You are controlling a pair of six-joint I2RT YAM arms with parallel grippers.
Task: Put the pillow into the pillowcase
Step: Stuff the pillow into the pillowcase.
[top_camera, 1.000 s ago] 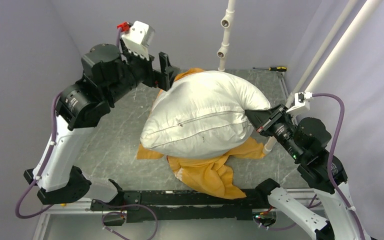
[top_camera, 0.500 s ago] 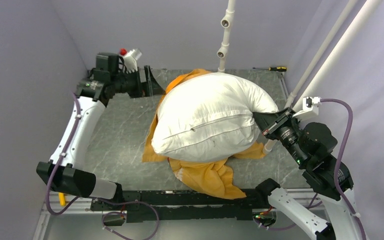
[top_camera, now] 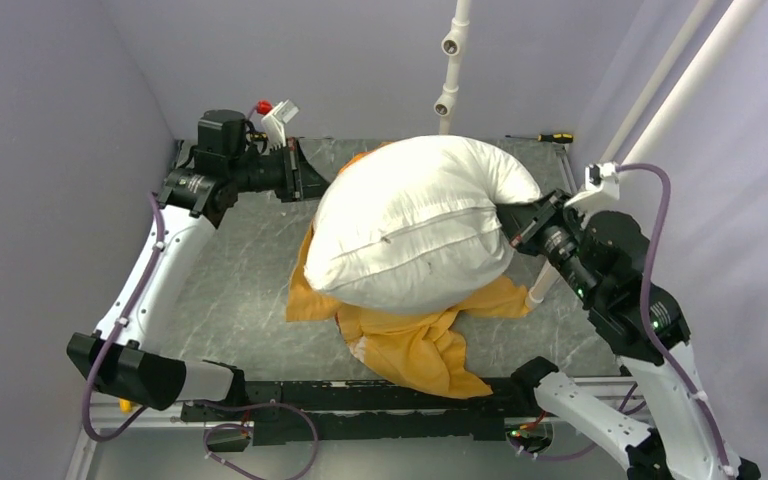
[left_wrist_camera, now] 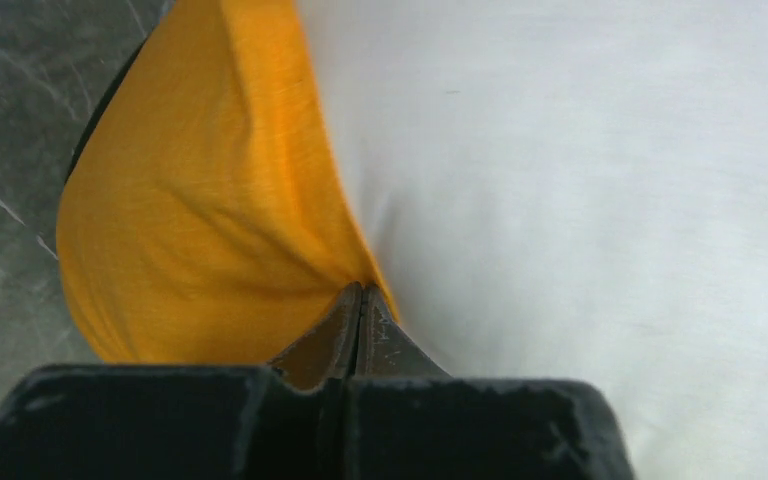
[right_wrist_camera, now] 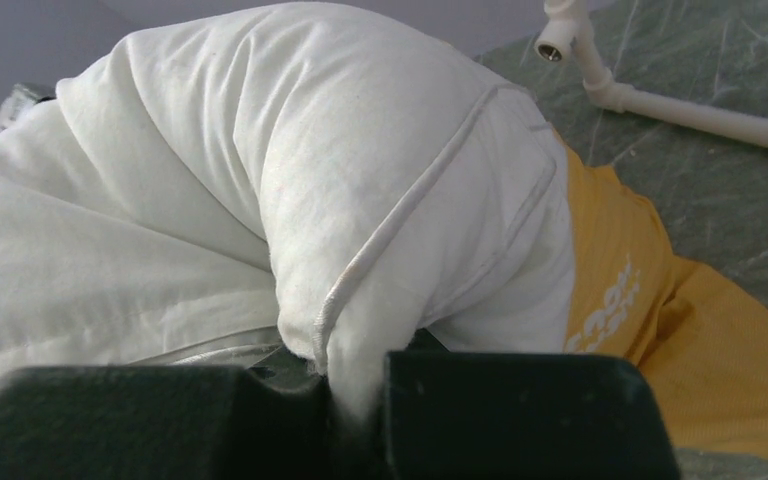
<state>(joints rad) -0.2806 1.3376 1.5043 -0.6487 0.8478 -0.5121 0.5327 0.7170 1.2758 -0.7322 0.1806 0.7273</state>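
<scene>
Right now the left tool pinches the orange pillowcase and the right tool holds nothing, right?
No. The right tool pinches the white pillow, as the right wrist view shows. The left tool does pinch the orange pillowcase.

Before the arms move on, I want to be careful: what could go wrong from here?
The left gripper pinches only a thin fold of the pillowcase at its tips; the cloth may slip out. The right gripper holds one corner of the pillow by its seam; the bulk, lying on the case, could pull free.
</scene>
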